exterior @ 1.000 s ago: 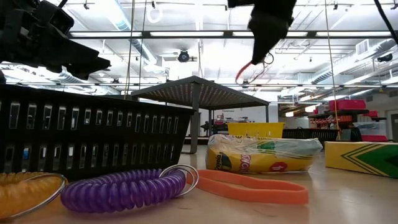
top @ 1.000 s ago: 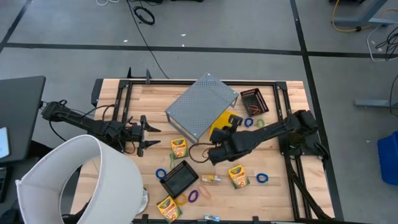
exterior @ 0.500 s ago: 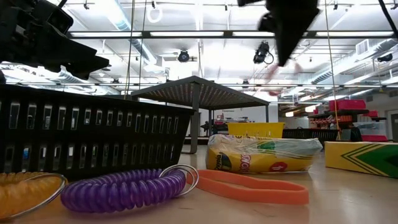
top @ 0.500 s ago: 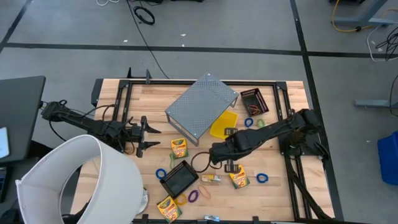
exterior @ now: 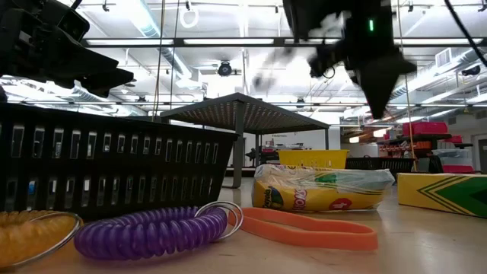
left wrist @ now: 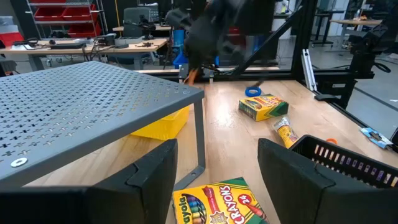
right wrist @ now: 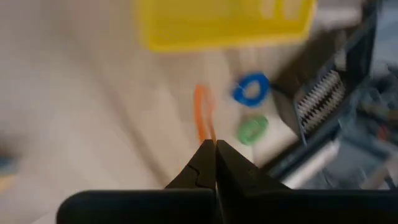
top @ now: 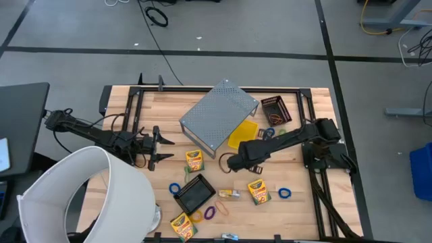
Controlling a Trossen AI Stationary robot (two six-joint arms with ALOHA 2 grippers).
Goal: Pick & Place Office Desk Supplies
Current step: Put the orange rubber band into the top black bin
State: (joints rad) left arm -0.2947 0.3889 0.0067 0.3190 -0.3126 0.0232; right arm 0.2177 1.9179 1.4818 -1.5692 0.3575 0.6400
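My right gripper (top: 231,163) hangs over the table's middle, near the grey perforated stand (top: 219,115), shut on a thin orange elastic loop (right wrist: 203,115). It shows blurred in the low view (exterior: 378,103). My left gripper (top: 162,144) waits open and level at the table's left, with a crayon box (left wrist: 217,202) lying flat on the table before it. More crayon boxes (top: 257,191) (top: 182,225), blue loops (top: 175,188) (top: 284,193), a purple loop (top: 210,212) and a small packet (top: 228,194) also lie flat on the wood. My right gripper pinches the orange loop between its two fingertips, at one end of the loop (right wrist: 210,140). The fingers slant down from above. The loop hangs off the tips, clear of the table; the left wrist view shows it as an orange streak (left wrist: 190,75) under the blurred gripper.
A yellow tray (top: 243,137) sits half under the stand. A small black basket (top: 275,109) stands at the far right, a black tray (top: 196,192) near the front. A blue loop (right wrist: 252,89) and a green loop (right wrist: 252,129) lie beside the basket. A big white cylinder (top: 88,196) fills the front left.
My right gripper has swung over the table's middle, sunk lower and tipped to point more steeply down, staying shut. The orange loop has travelled with it, swinging from the fingertips.
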